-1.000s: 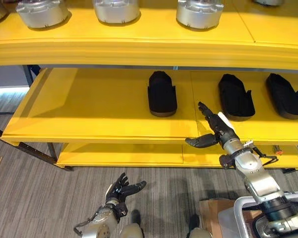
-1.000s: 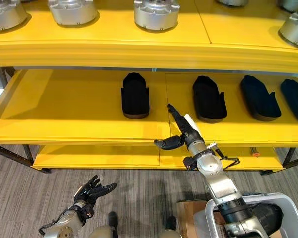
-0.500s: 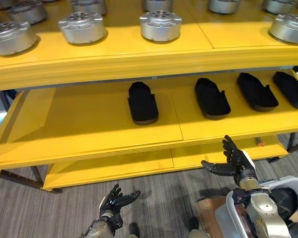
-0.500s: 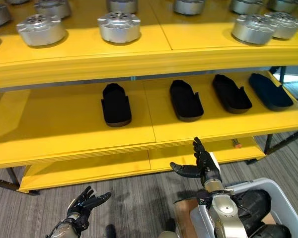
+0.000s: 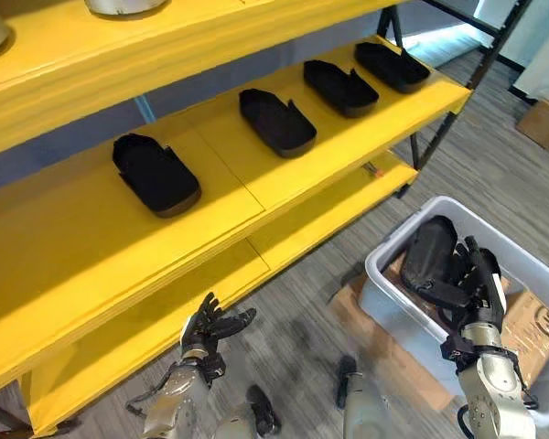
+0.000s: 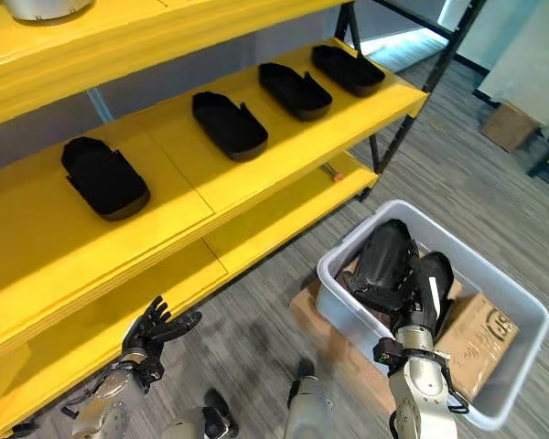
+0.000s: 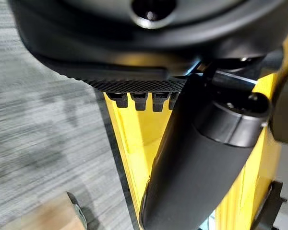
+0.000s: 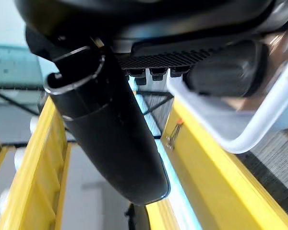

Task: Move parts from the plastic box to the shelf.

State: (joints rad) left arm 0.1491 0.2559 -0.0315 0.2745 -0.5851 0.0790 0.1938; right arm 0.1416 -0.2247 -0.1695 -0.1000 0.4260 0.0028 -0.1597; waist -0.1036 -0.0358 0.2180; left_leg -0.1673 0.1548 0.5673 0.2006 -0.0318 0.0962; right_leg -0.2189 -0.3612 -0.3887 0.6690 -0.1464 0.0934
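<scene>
Shelf [image 5: 284, 183], yellow: four black parts [image 5: 276, 121] in a row on its middle level. Plastic box [image 6: 494, 288] on floor: more black parts inside, right hand [image 5: 471, 274] above them, fingers straight. Left hand [image 5: 206, 331] low before the shelf, fingers spread, empty.

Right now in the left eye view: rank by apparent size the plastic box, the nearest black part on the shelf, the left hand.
1. plastic box
2. nearest black part
3. left hand
The hand sits closer to the camera, so only apparent size is ranked.
</scene>
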